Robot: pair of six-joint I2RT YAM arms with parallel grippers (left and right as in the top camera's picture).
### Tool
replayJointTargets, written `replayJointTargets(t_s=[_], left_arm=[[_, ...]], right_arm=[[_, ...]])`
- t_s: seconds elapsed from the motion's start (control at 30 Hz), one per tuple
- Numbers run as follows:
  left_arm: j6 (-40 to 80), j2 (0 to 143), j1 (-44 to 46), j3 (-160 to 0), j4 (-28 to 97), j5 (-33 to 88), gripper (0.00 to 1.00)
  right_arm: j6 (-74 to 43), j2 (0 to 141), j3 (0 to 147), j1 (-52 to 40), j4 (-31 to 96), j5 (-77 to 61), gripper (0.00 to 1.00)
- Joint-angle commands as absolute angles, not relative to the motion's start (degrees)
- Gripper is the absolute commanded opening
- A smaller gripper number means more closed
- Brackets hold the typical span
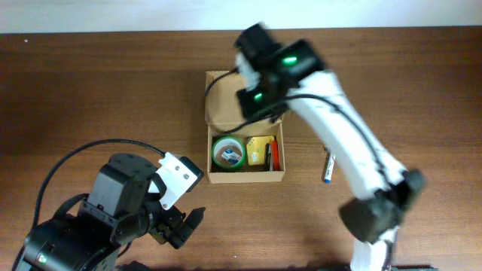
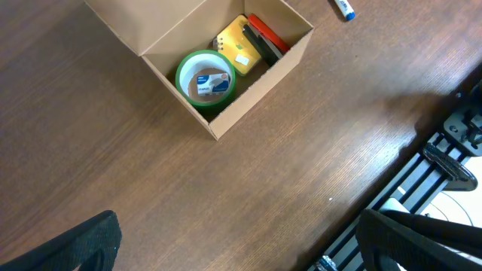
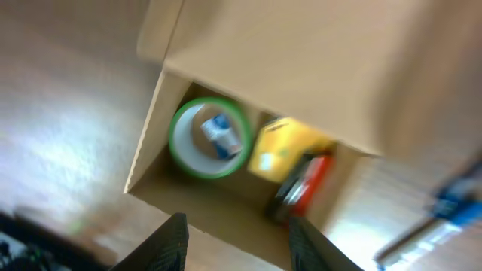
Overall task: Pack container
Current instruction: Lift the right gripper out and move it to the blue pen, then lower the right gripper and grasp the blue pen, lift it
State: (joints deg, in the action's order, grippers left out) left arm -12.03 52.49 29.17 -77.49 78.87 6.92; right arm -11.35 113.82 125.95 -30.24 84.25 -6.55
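A small, tan-brown cardboard box, the container (image 1: 246,178), is seen near the middle of the brown wooden table (image 1: 90,90). Its hinged flap lid (image 1: 224,102) is open and joined to the box at the 12 o'clock side. Inside, a green tape roll (image 1: 227,153) is seen at the 9 o'clock end. A flat yellow thing (image 1: 260,148) is packed beside it, and a red and black thing (image 1: 276,156) is at the 3 o'clock end. A blue and white marker (image 1: 327,169) is left on the table at 3 o'clock from the box.

The right gripper (image 3: 237,220) is held over the box with its fingers apart, and nothing is seen between them. The left gripper (image 2: 237,218) is at 7 o'clock from the box, spread wide and empty.

The box is likely light, even with the things in it. Its thin walls can probably be bent or dented if squeezed hard. It may be pushed along the smooth table by a small bump. The lid is best taken by its free edge, far from the fold, so it can be swung down over the top. A wall rim can be pinched to keep the box from sliding.
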Motion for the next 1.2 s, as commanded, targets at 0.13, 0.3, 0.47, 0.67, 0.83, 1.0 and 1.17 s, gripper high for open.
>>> replayJointTargets(t_s=[0.13, 0.3, 0.47, 0.67, 0.83, 1.0, 1.17], left_arm=[[-13.0, 52.4, 29.0, -78.2, 78.7, 7.7, 1.0], [-13.0, 52.4, 29.0, -78.2, 78.7, 7.7, 0.99], [-13.0, 52.4, 29.0, -78.2, 78.7, 7.7, 0.99], [-13.0, 52.4, 29.0, -78.2, 78.7, 7.7, 0.99], [-13.0, 52.4, 29.0, -78.2, 78.7, 7.7, 1.0], [-13.0, 52.4, 29.0, -78.2, 78.7, 7.7, 1.0], [-13.0, 52.4, 29.0, -78.2, 78.7, 7.7, 0.99]], right_arm=[[-11.7, 110.0, 127.0, -19.7, 85.0, -0.8, 0.44], [-12.5, 110.0, 124.3, -12.1, 83.1, -0.7, 0.45], [-13.1, 110.0, 116.1, -7.0, 77.9, -0.8, 0.45], [-14.9, 110.0, 99.7, -5.9, 64.5, -0.3, 0.45], [-17.7, 110.0, 89.4, -5.9, 53.6, 1.1, 0.45], [-21.3, 110.0, 82.7, -5.8, 46.7, 7.7, 0.45], [-24.1, 110.1, 78.7, -5.5, 41.9, 8.4, 0.45]])
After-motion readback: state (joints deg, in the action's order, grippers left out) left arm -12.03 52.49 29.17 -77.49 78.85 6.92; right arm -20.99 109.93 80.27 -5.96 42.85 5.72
